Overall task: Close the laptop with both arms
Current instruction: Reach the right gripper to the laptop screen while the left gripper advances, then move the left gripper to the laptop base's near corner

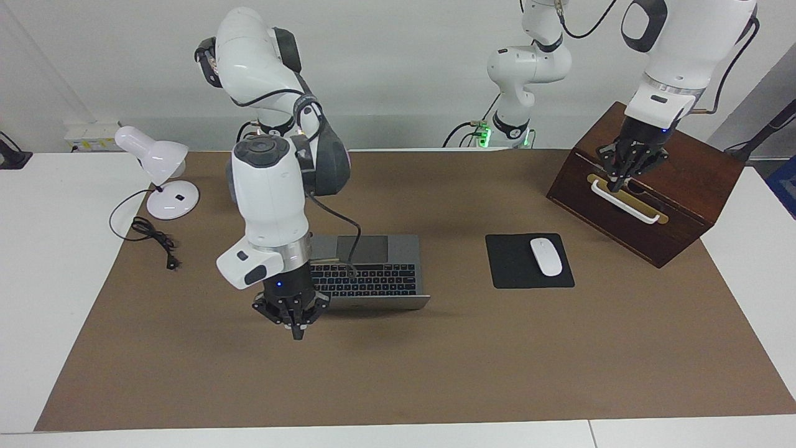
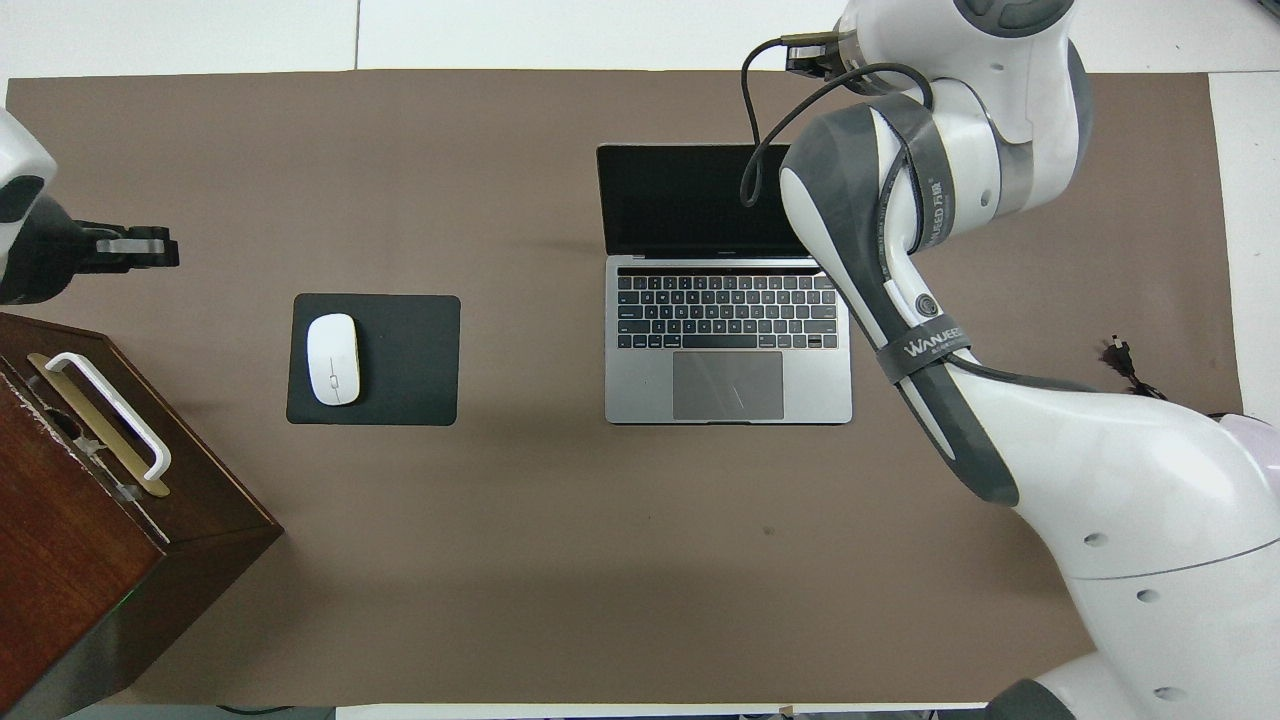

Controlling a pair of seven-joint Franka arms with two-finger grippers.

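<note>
The laptop (image 1: 373,274) stands open in the middle of the tabletop (image 1: 435,373), on the brown mat. Its keyboard half lies flat, with the trackpad on the side nearer to the robots. Its lid (image 2: 700,200) stands up at the edge farther from the robots, and the dark screen faces them.

The right arm (image 1: 273,186) reaches out over the mat, and the right claw (image 1: 297,333) points down at the lid's corner toward the right arm's end of the table. In the facing view the claw's tips hang just past the lid's upper edge, over the bare mat. The two fingertips meet in one point, so this claw is closed and it holds nothing. I cannot tell from these views whether the claw touches the lid or is only just beside it. In the overhead view the arm covers that corner of the lid.

The left claw (image 1: 617,182) is well apart from the laptop, at the left arm's end of the table. It hangs over the mat, just off the edge of the wooden box (image 1: 647,186). Its fingertips are together too, and it carries nothing.

Between the laptop and the box lies a black mouse pad (image 1: 516,264) with a white mouse (image 1: 545,256) on it. A white desk lamp (image 1: 158,174) with its black cable stands at the right arm's end.
</note>
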